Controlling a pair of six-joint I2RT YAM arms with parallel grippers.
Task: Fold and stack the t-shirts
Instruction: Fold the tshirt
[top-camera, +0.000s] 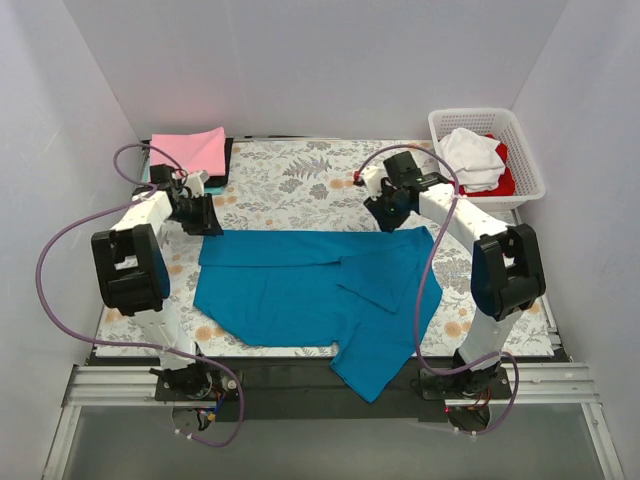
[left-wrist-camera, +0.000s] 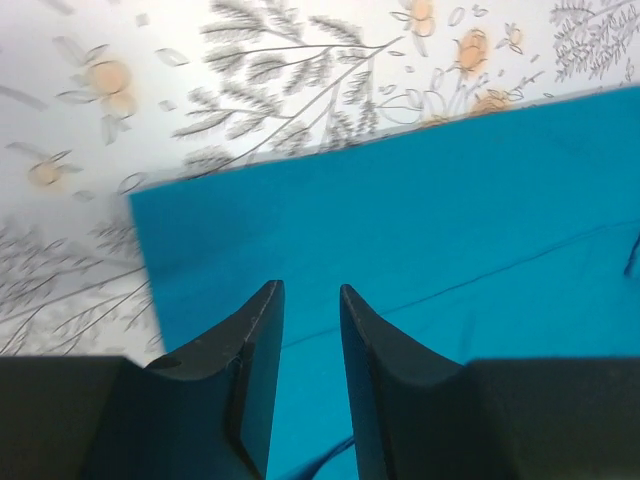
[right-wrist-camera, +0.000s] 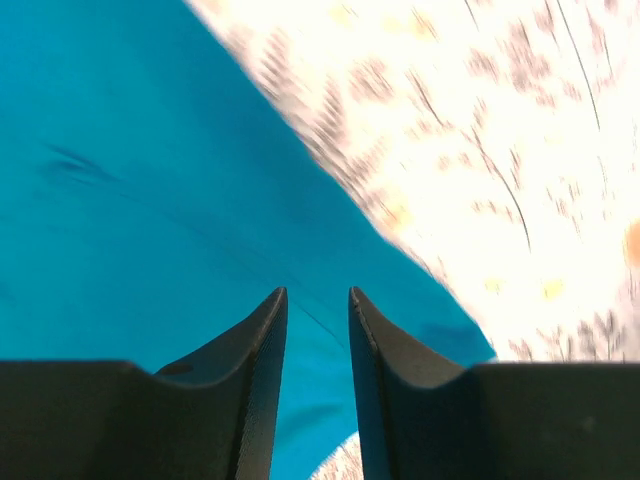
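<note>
Teal t-shirt (top-camera: 300, 290) lies mid-table, a gripper at each far corner

Left gripper (left-wrist-camera: 310, 290) and right gripper (right-wrist-camera: 317, 292) are narrowly parted and empty over the smooth cloth. A folded pink shirt (top-camera: 190, 150) sits at the far-left corner. A lattice basket (top-camera: 470, 112) at the far right holds a crumpled white shirt (top-camera: 470, 155).

White-and-black left arm (top-camera: 138, 232) and right arm (top-camera: 462, 222) reach far; black left gripper (left-wrist-camera: 311, 292) and right gripper (right-wrist-camera: 317, 292) point downward (jaws narrowly parted).

Teal t-shirt (top-camera: 290, 290) lies spread, partly folded — pink t-shirt (top-camera: 190, 148) folded far-left.
</note>
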